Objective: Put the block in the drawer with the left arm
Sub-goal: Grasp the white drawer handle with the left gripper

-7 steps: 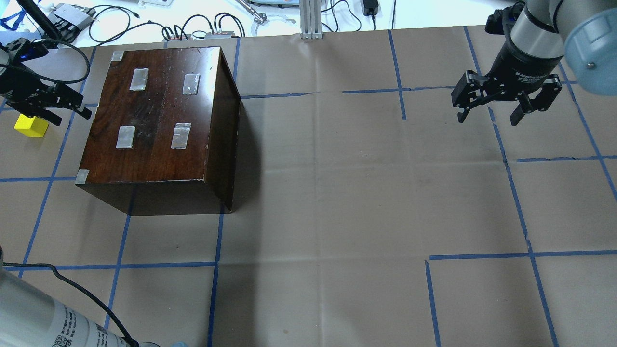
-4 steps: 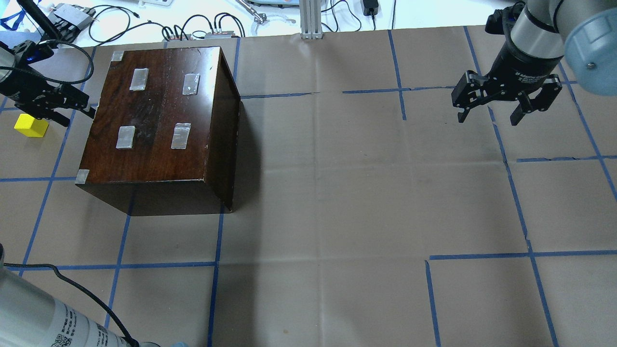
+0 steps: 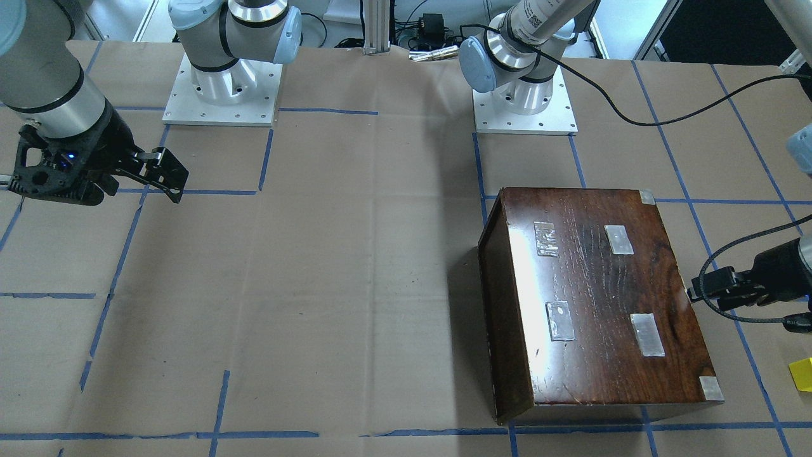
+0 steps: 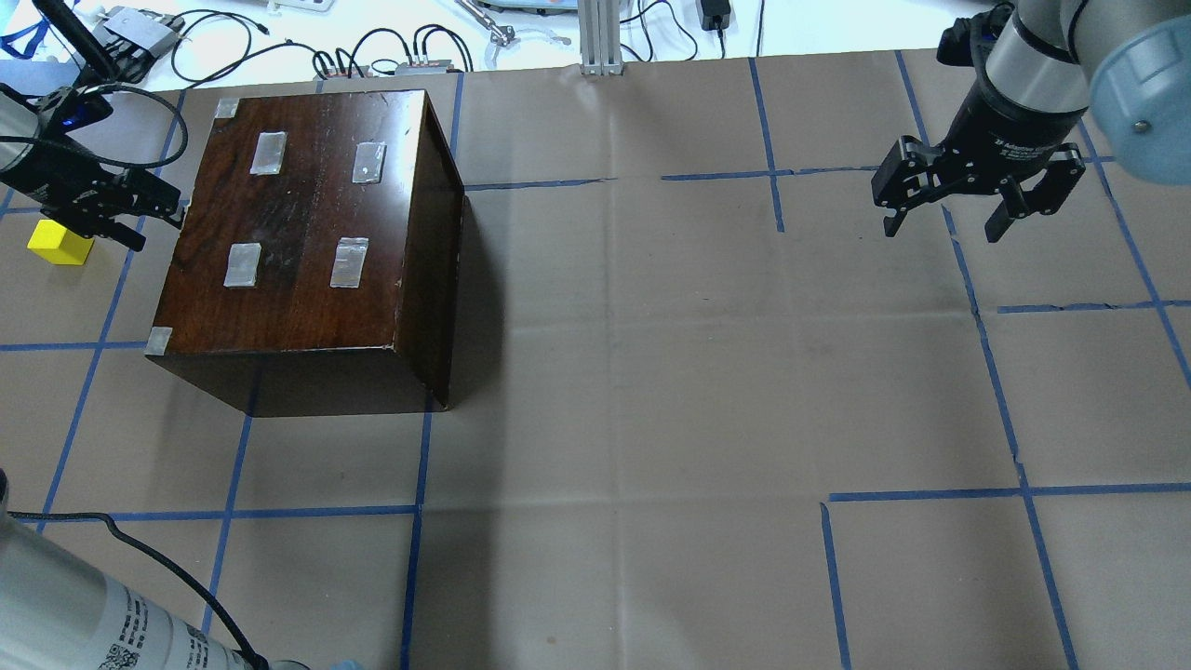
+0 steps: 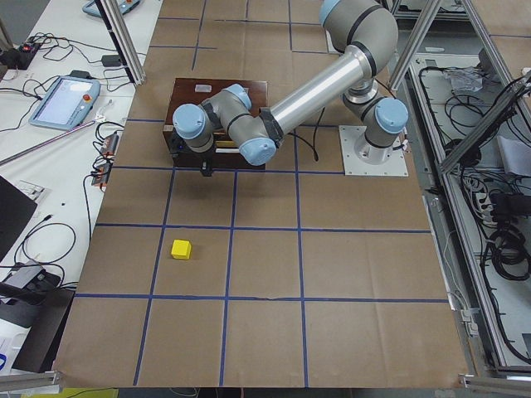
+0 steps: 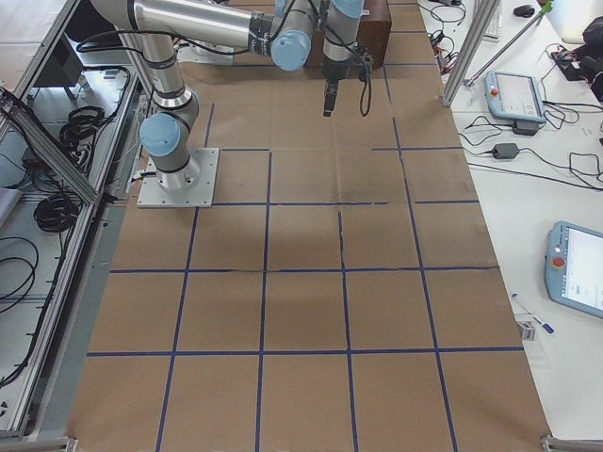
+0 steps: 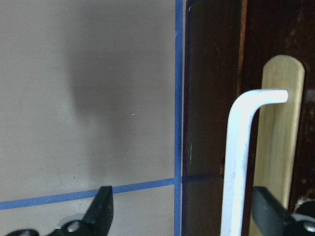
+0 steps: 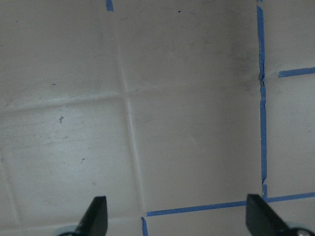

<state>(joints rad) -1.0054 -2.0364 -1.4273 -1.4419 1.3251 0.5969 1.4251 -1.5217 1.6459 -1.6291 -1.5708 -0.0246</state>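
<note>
Left wrist-mounted view looks right at the side of the wooden box point(image 4: 298, 233), and I see a white handle point(image 7: 241, 162) on a pale strip of wood, fixed to the dark drawer front point(image 7: 253, 44). My left pincer point(image 7: 184, 216) is wide open and holds nothing. The handle is just ahead of it, closer to one fingertip than the other, and nothing touches it yet. The drawer looks shut, so I think the step now is to get the drawer open before I go for the block. The block point(image 4: 60, 244) sits on the counter point(image 4: 651, 372) behind my left pincer, on the side away from the box, and I am not touching it. My right pincer point(image 4: 942, 231) is open too, with nothing in it. It hangs over bare counter, very far from the box and the block. For the next move, I think my left pincer has to slide a bit sideways so the handle is in the middle. Then it goes forward, squeezes the handle and pulls straight back. If I pull crooked, the fingers might slip off, or the whole box might slide.
</note>
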